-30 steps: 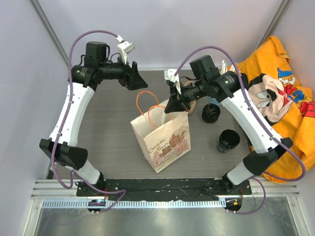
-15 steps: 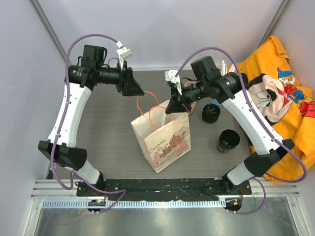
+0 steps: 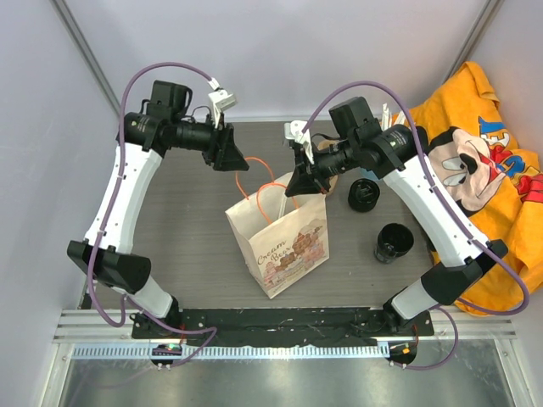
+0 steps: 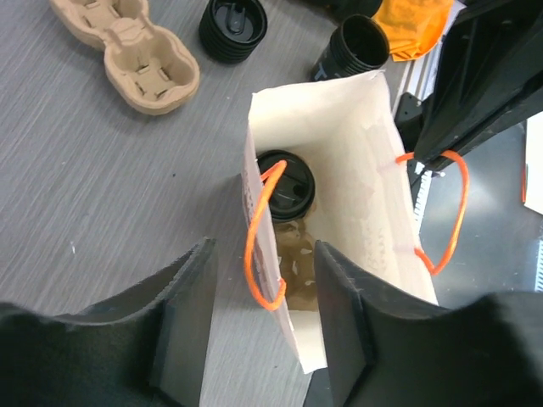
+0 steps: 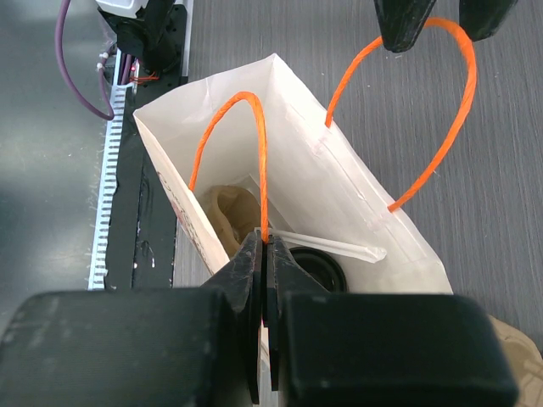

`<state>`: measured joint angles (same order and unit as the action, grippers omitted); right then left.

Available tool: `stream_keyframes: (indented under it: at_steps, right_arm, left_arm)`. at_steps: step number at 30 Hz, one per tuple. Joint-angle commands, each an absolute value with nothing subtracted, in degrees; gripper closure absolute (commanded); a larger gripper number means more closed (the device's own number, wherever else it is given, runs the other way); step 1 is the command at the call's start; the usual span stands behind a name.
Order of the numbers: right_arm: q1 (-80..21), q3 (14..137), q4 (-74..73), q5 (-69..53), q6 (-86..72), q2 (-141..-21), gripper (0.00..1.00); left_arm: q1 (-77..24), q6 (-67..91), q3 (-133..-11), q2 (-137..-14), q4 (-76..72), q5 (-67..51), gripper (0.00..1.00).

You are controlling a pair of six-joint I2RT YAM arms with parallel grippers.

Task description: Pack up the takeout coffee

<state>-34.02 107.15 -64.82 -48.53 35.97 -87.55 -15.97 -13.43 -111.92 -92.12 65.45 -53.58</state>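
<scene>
where bag [image 4: 348, 161] gapes, coffee [image 4: 293, 182] sits inside.

Overhead camera looks down; both wrist cameras peer closely into the bag [image 4: 348, 161].

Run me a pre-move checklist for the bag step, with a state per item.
1. Right claw shut on orange handle: ok.
2. Left claw open, other orange handle between its fingers, not yet gripped: ok.
3. Paper bag upright, mouth open: ok.
4. Lidded black cup inside the bag: ok.
5. Open black cup packed: not ok, it stands on the table to the right of the bag.
6. Room in the bag for another cup: cannot tell.
</scene>
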Motion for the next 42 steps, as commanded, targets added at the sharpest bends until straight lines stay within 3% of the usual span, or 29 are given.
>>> stream_keyframes:
  at_steps: [1, 8, 10, 14, 28, 42]
  right_arm:
    - [-34.3, 107.2, -64.1, -48.5, 36.7, -85.0, 0.99]
    - [-34.3, 107.2, -64.2, -48.8, 36.7, -84.8, 0.99]
    - [-34.3, 107.1, -64.2, -48.8, 36.8, -84.8, 0.99]
    - [-34.3, 107.1, -64.8, -48.8, 37.4, -84.5, 0.99]
    - [-34.3, 104.1, -65.2, -47.8, 38.4, -82.4, 0.99]
    - [-34.3, 99.8, -62.6, -49.8, 36.7, -81.5, 0.99]
  left_arm:
    - [-16.3, -15.0, -111.7, -92.1, 65.2, -51.9, 0.53]
    - [-17.8, -15.2, -111.8, -93.0, 65.0, -51.2, 0.78]
    - [-18.3, -15.2, -112.0, -93.3, 65.1, -50.9, 0.80]
    - [-19.3, -15.0, -113.0, -93.9, 64.7, -49.7, 0.98]
    - [-24.5, -12.2, -126.8, -102.1, 63.5, -46.8, 1.00]
    - [-27.9, -11.3, -131.9, -105.9, 62.4, -45.3, 1.00]
